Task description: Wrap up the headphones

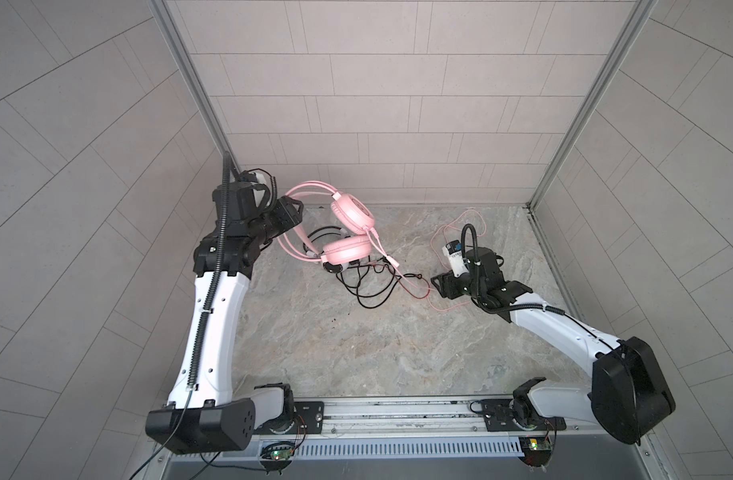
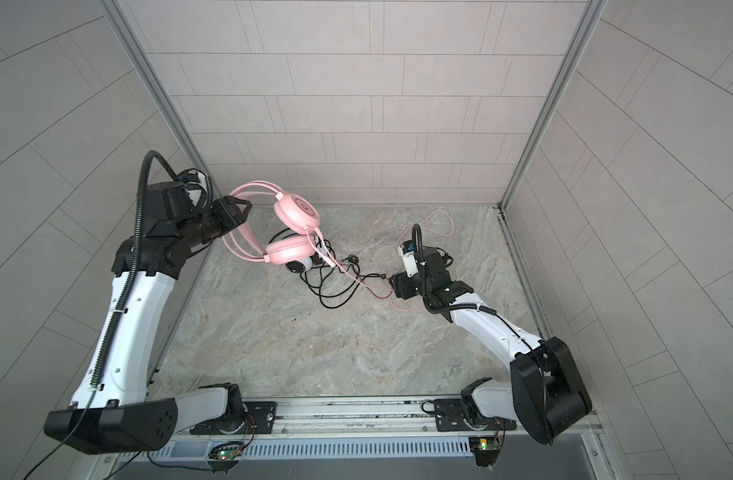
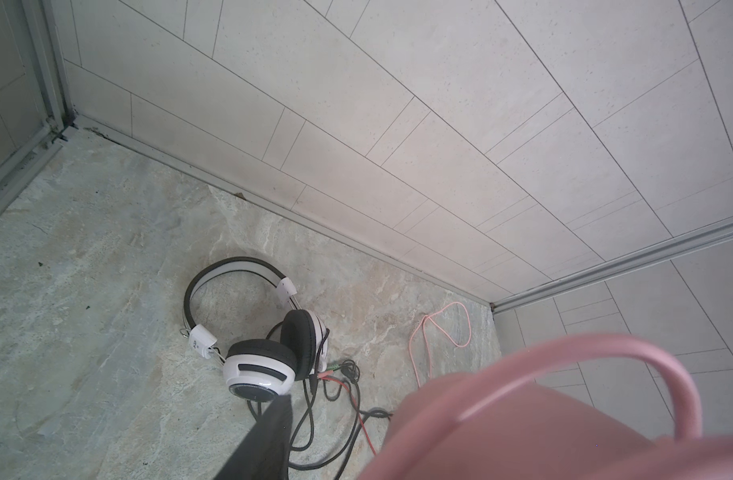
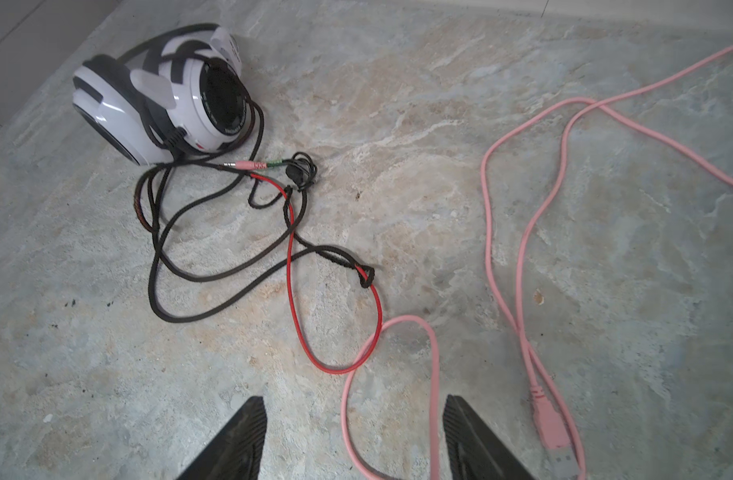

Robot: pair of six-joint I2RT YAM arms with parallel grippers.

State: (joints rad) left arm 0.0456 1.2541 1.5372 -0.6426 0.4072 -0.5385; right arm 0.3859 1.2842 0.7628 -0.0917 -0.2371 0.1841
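**Headphones: pink set lifted, its cable looped under the right jaws**

Nearest the arm bases, the right gripper (image 4: pixel 353 398) hangs low over the table (image 1: pixel 356 340), jaws released and empty. A hairpin loop of the pink cable (image 4: pixel 433 353) lies on the stone between the two fingers. Its bend points away from the wrist and both legs run back beneath it, so the cable lies along the reach and across the line on which the jaws close. The pink USB plug (image 4: pixel 549 424) lies just outside one finger. A red strand (image 4: pixel 292 291) crosses one leg of the loop ahead of the fingertips; closing that far forward could, I judge, catch both.

Further out, the black cable (image 4: pixel 157 257) sprawls loose up to the white-and-black headset (image 3: pixel 260 365), which lies on the table.

Farthest, near the back wall, the left gripper (image 1: pixel 290 220) is clenched on the headband of the pink headset (image 1: pixel 352 216), holding it off the table above the white-and-black one.

The right arm is plainly nearer the slack cable. A short drop and a close look like the next move.
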